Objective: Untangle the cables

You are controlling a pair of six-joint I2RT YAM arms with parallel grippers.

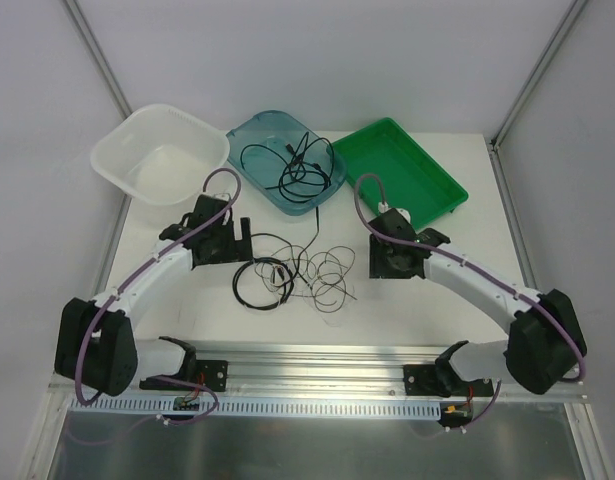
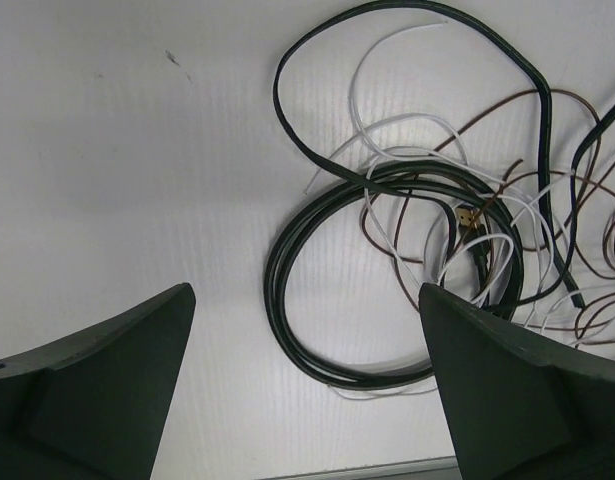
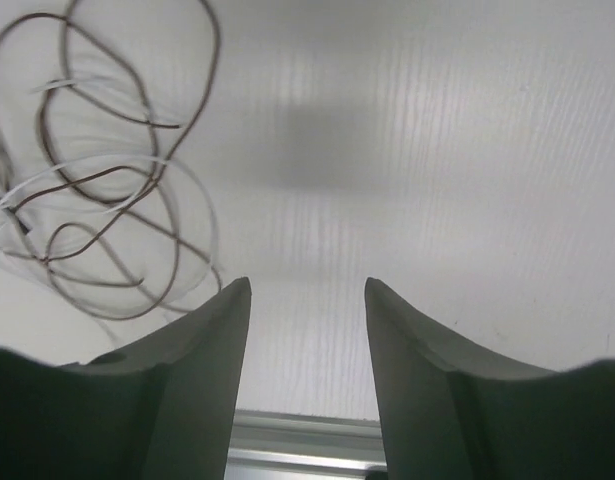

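Observation:
A tangle of cables [image 1: 297,272] lies on the white table between my two grippers. It holds a black coil [image 1: 255,284], thin dark brown loops [image 1: 330,277] and a thin white cord. Another black cable [image 1: 292,165] lies in the blue tray. My left gripper [image 1: 243,240] is open and empty at the tangle's left edge. In the left wrist view [image 2: 307,292] the black coil [image 2: 317,330] lies between its fingers and below them. My right gripper [image 1: 385,266] is open and empty to the right of the tangle. In the right wrist view [image 3: 307,284] brown loops [image 3: 107,225] and a thin white cord show at the left.
A white basket [image 1: 122,150] stands at the back left. A blue tray [image 1: 249,135] is at the back middle and a green tray [image 1: 427,185] at the back right. One black cord [image 1: 315,222] runs from the blue tray toward the tangle. A metal rail [image 1: 317,362] lines the near edge.

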